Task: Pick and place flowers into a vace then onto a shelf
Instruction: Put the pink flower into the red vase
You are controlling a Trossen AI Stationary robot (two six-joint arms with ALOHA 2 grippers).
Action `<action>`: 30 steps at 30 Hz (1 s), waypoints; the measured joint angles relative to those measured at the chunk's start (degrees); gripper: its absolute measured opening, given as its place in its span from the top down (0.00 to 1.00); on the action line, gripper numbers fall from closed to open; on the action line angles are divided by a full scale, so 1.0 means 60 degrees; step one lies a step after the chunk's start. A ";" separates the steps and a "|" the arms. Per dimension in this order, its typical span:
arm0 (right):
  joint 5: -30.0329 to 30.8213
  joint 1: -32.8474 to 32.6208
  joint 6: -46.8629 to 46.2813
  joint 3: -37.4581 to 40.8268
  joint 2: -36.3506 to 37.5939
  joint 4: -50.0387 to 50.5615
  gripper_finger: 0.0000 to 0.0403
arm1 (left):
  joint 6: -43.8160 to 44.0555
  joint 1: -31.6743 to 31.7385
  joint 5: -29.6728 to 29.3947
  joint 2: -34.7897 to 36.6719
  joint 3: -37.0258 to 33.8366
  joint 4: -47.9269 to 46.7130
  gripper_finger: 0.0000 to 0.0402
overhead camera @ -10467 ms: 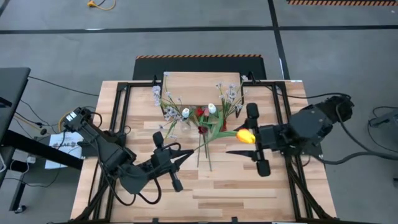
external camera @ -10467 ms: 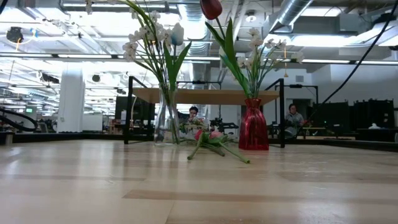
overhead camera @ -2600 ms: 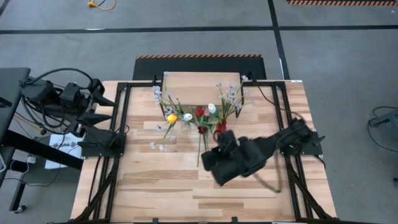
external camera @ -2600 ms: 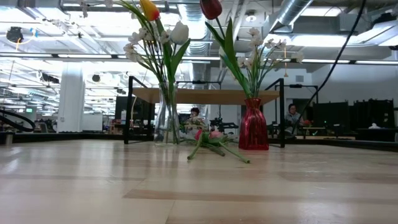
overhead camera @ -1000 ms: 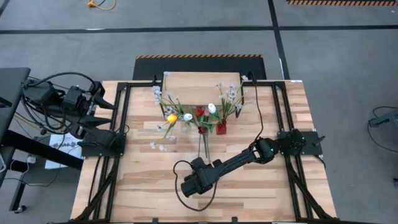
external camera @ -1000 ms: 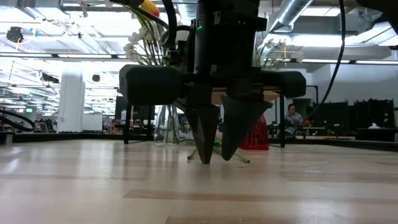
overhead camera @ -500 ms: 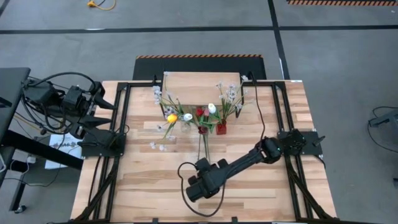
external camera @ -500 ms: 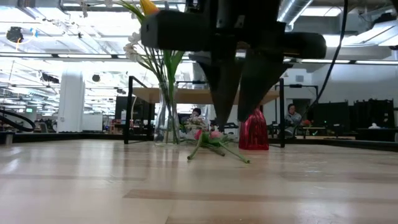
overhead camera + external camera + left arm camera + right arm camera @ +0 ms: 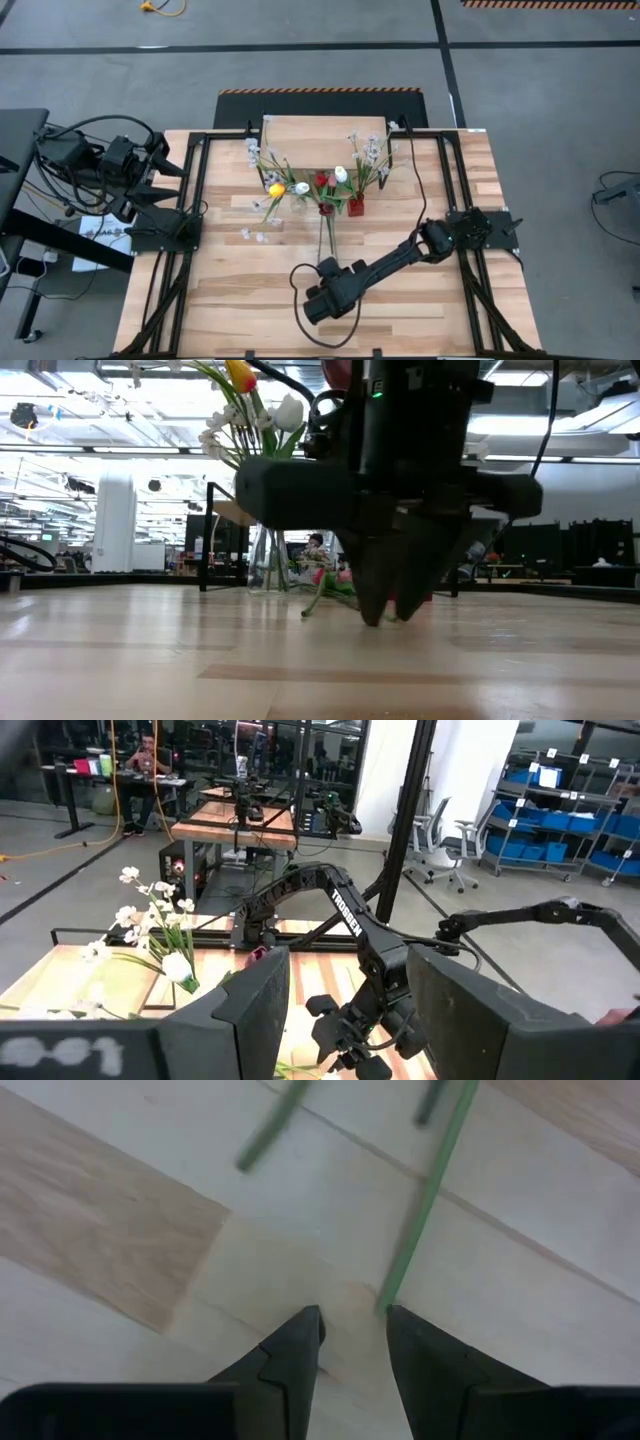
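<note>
My right gripper (image 9: pixel 328 268) (image 9: pixel 352 1318) points steeply down with its fingertips at the tabletop, open by a narrow gap. The cut end of a green stem (image 9: pixel 384 1306) lies right beside one fingertip. That stem belongs to loose flowers (image 9: pixel 325 238) (image 9: pixel 330 586) lying on the table. Behind them a clear vase (image 9: pixel 268 560) holds yellow and white tulips and white sprays. A red vase (image 9: pixel 355 207) holds more flowers. Both vases stand on the table in front of the shelf (image 9: pixel 325 135). My left gripper (image 9: pixel 350 1020) is open and empty, raised at the table's left edge (image 9: pixel 150 175). My right gripper stands over the cut end of the loose flower's stem (image 9: pixel 390 1295), which lies flat on the table beside one fingertip (image 9: pixel 400 1325). I cannot tell whether that finger touches it. Nothing is pinched between the fingers.
A second green stem (image 9: pixel 268 1132) lies a little farther off. A white spray (image 9: pixel 255 232) leans left out of the clear vase. Black frame rails (image 9: pixel 185 250) run along both sides of the tabletop. Bare wood stretches toward the near edge (image 9: pixel 320 335).
My right gripper has come down toward the table, shifted a little to the left, closer to the lying stems. It now has its fingertips at the tabletop. The vases have not moved, but the yellow tulip now stands in the clear vase.
</note>
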State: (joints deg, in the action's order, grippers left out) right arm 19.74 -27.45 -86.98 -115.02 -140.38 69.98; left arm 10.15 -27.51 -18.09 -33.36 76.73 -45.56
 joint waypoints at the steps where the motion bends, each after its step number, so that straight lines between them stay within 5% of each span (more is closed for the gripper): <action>1: 0.0049 0.0026 -0.0002 0.0060 0.0008 -0.0171 0.71 | 0.0033 0.0003 0.0000 0.0000 0.0000 0.0000 0.52; 8: -0.0176 0.0143 -0.0006 0.0435 0.0034 -0.0829 0.74 | 0.0199 0.0000 0.0000 0.0000 0.0002 -0.0003 0.52; 15: -0.0418 0.0147 -0.0770 0.0414 0.0018 -0.0578 0.97 | 0.0206 0.0001 0.0000 0.0000 0.0004 -0.0004 0.52; 27: -0.0876 -0.0257 -0.0923 -0.0330 -0.0087 -0.0075 1.00 | 0.0044 0.0003 0.0000 0.0000 0.0004 -0.0028 0.52; 30: -0.1943 -0.0634 -0.1237 -0.0881 -0.0133 0.0321 1.00 | 0.0034 0.0002 0.0049 0.0000 0.0004 -0.0087 0.52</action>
State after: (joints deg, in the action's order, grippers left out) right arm 8.08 -31.26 -94.41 -120.30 -141.18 71.91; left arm 10.36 -27.50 -17.79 -33.36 76.75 -46.08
